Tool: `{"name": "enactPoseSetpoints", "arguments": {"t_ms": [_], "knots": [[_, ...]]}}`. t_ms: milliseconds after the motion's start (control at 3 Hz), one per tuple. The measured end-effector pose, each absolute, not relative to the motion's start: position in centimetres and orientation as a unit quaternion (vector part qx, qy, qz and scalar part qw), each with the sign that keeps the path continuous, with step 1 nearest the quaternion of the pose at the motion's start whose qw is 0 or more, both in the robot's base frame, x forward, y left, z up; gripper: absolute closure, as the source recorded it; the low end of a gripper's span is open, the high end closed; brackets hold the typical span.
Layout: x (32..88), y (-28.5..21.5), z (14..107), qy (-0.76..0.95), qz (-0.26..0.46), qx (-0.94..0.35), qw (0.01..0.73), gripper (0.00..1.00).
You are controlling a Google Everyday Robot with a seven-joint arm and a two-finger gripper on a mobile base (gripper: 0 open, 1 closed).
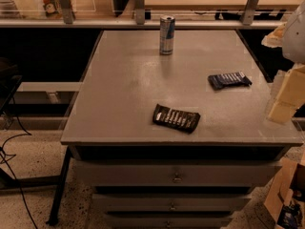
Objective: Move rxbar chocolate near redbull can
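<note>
The rxbar chocolate (176, 118) is a flat black-brown bar with a row of white text lines. It lies near the front edge of the grey table (124, 89). The redbull can (167, 35) is slim, silver and blue, and stands upright at the table's far middle. The bar and the can are well apart. My gripper (281, 109) shows as pale cream parts at the right edge of the view. It hangs over the table's right edge, to the right of the rxbar and not touching it.
A dark navy bar (229, 80) with bluish-white print lies at the table's right side, close to my gripper. A railing with posts (139, 6) runs behind the table. Drawers (176, 175) sit below the top. A cardboard box (286, 199) stands on the floor at the right.
</note>
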State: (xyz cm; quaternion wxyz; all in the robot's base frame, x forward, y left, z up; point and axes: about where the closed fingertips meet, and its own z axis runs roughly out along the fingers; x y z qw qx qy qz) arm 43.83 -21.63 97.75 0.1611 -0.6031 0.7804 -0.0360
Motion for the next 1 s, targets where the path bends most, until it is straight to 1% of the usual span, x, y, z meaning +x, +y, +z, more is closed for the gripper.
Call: {"name": "enactPoseSetpoints", "arguments": {"t_ms": [667, 1000], "knots": [[43.9, -21.5, 97.7, 0.779, -0.023, -0.603, 0.171, 0.0], [44.9, -20.0, 95.1, 0.775, 0.04, -0.603, 0.185, 0.0]]}}
